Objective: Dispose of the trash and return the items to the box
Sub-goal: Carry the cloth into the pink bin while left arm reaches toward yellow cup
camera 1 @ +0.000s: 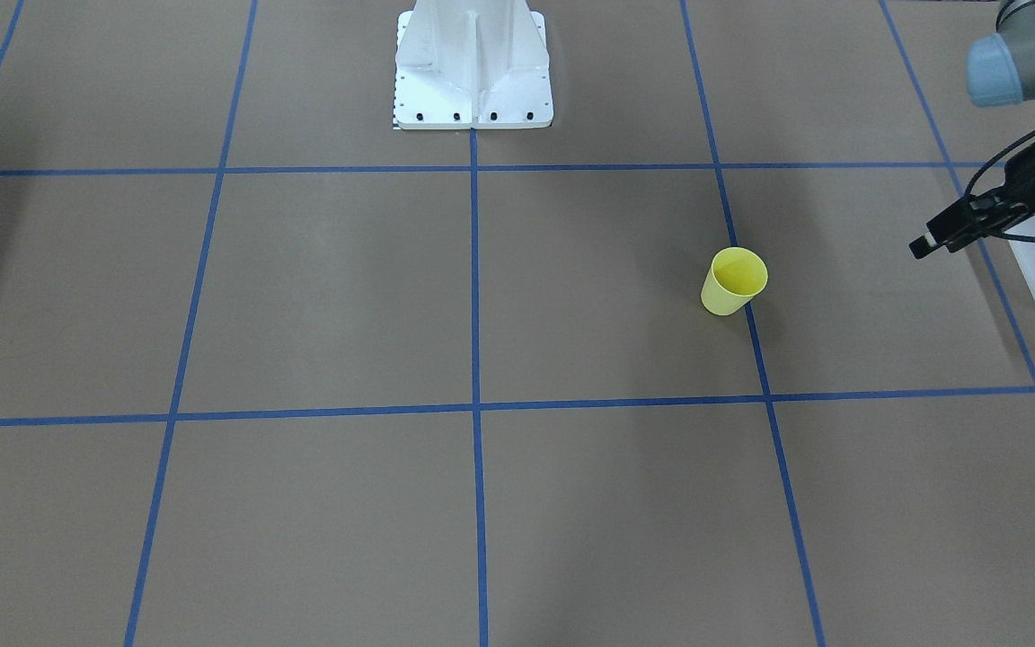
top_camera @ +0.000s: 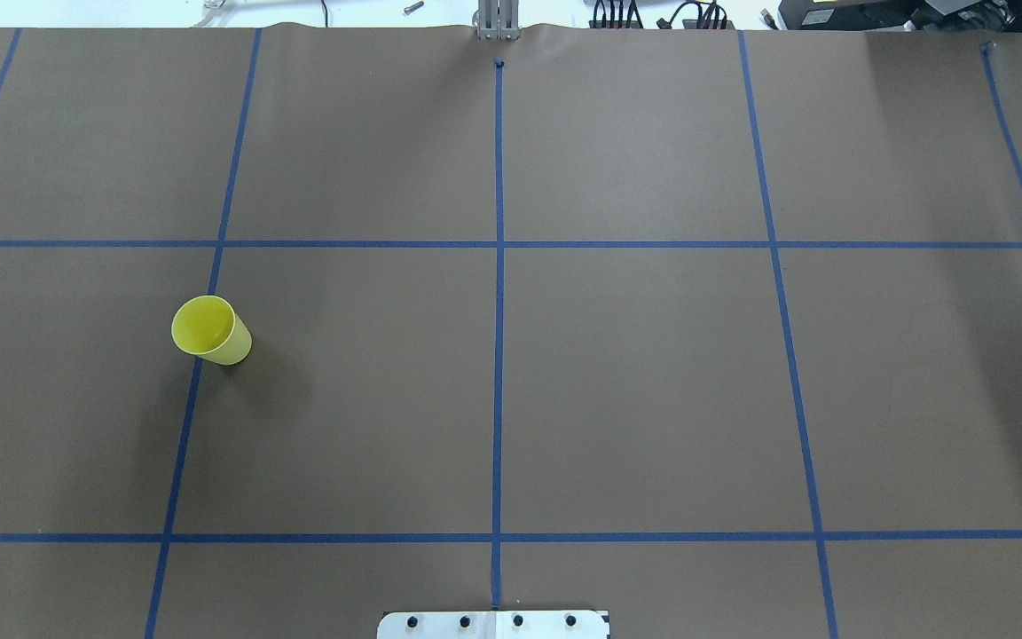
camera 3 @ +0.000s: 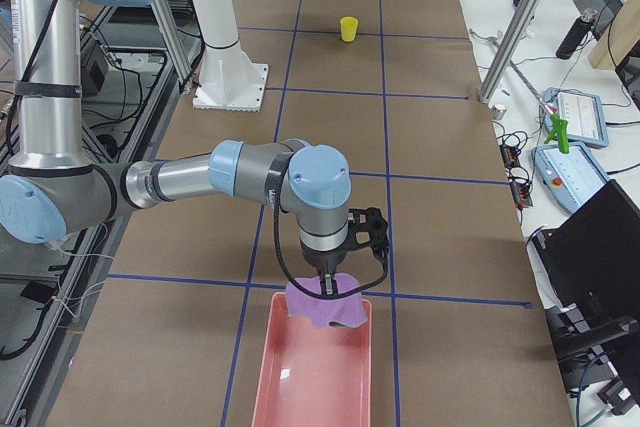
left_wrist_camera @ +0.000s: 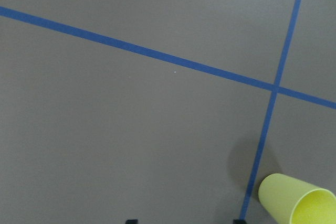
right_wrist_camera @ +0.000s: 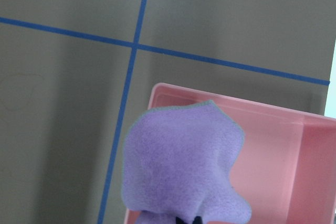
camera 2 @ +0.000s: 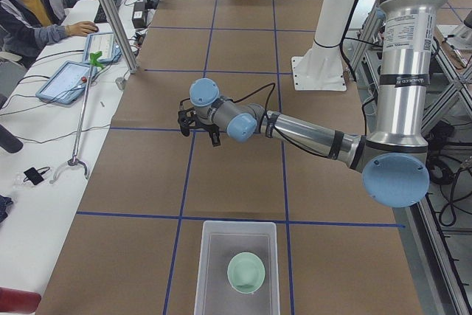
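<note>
Frosted-white box [camera 2: 237, 241], farthest to the left of the yellow cup [top_camera: 211, 330], rests on the brown surface [top_camera: 635, 382]; a sage-green bowl [camera 2: 245, 272] sits upright inside it. Left hand [camera 1: 929, 241], between box and cup, hangs above the surface, fingers apart and holding nothing. The cup itself stands upright, mouth up, on a blue tape line [top_camera: 176, 461], touching nothing else. White robot base [camera 1: 473, 67] stands to the cup's right. Right hand [camera 3: 330, 285], well apart from the cup at the far right end, is clamped on a purple cloth [camera 3: 322, 307], which hangs over the cup-facing end of a pink tray [camera 3: 310, 377].
</note>
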Robot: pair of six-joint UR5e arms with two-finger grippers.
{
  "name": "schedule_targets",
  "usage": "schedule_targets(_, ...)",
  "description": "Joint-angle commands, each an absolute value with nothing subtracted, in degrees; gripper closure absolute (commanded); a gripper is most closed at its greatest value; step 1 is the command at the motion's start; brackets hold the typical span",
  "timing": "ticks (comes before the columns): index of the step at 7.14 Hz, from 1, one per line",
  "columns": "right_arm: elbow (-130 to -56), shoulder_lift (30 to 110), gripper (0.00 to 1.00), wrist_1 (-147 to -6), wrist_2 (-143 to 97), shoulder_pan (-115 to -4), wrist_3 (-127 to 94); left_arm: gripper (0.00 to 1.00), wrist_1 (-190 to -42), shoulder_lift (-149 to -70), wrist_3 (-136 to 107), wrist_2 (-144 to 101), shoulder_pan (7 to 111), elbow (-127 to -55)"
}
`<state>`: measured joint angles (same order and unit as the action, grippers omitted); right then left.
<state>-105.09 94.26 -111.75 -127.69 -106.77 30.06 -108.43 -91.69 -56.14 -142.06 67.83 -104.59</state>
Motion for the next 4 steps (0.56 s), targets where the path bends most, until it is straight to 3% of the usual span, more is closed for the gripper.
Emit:
schedule_targets(1,-97.16,94.31,1.0,-108.49,-124.29,-107.4,36.71,0.32,-108.02,-96.56,-66.31,-138.52,61.81,-106.08)
schedule_targets(4,-86.15,95.54,1.0,-94.76,-124.28,-107.4,36.83,0.33,-108.02,-100.2,-71.81,-126.77,49.25,-105.38)
